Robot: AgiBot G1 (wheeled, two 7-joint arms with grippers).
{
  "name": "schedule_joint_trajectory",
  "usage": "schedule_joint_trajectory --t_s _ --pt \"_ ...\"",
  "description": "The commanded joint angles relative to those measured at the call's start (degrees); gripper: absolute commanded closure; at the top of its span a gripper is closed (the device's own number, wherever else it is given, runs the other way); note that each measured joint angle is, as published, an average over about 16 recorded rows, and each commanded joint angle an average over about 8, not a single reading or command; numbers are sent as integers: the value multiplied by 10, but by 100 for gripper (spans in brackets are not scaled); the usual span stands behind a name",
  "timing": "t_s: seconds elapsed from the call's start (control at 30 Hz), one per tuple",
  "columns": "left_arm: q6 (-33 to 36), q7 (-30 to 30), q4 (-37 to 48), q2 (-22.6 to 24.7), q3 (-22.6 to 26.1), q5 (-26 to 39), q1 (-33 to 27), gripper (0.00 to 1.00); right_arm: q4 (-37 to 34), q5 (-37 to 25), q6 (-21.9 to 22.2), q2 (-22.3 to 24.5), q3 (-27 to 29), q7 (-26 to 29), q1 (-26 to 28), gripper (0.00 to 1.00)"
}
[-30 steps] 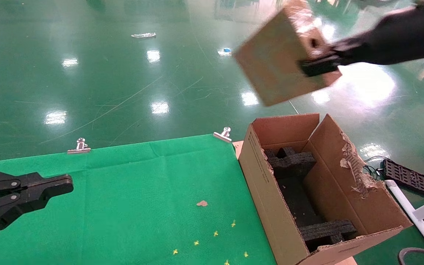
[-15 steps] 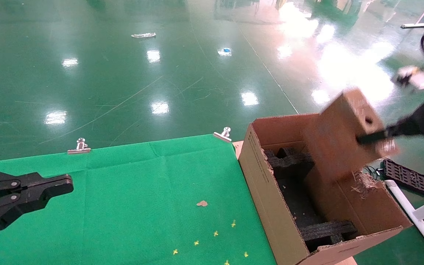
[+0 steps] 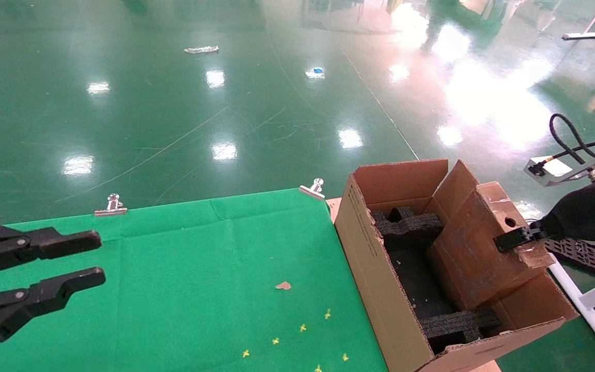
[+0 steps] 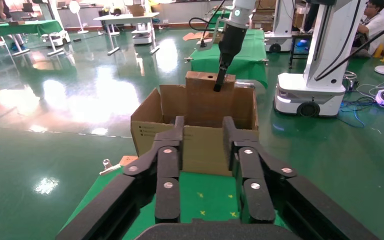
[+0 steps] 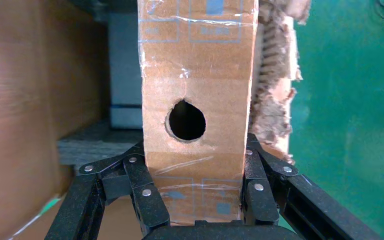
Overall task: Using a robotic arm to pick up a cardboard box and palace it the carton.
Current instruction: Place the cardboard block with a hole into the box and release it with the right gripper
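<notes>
Black left end effector [image 3: 91, 261] idles w/ fingers spread above the green table [image 3: 199, 268], while right end effector [image 3: 509, 241] clamps the cardboard box [image 3: 475, 248] tilted, half inside the carton [image 3: 375, 268], prob. to seat it.

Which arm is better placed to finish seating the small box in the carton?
Right. The right gripper is clamped on the cardboard box, already lowered partway into the carton. The left gripper hangs open over the green cloth, away from the carton.
</notes>
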Motion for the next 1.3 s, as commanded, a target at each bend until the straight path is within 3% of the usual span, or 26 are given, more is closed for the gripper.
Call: schedule_joint_trajectory --t_s 0.03,0.57,1.0,1.03,1.27,1.3 --pt "0 0 0 0 0 0 0 0 -17 -4 6 -10 -4 -2 -8 100" --pt "0 0 0 0 1 0 0 0 -114 21 85 -85 3 -20 -124 100" --pt "0 1 0 0 1 -1 0 0 -151 71 165 -106 31 -61 -222 99" --pt "0 1 0 0 1 -1 0 0 -153 73 167 -107 32 -64 -226 91" --pt "-1 1 0 -1 1 -1 0 0 -165 86 167 -108 40 -85 -235 5" --pt "-1 1 0 -1 1 -1 0 0 -167 86 167 -109 41 -87 -235 0"
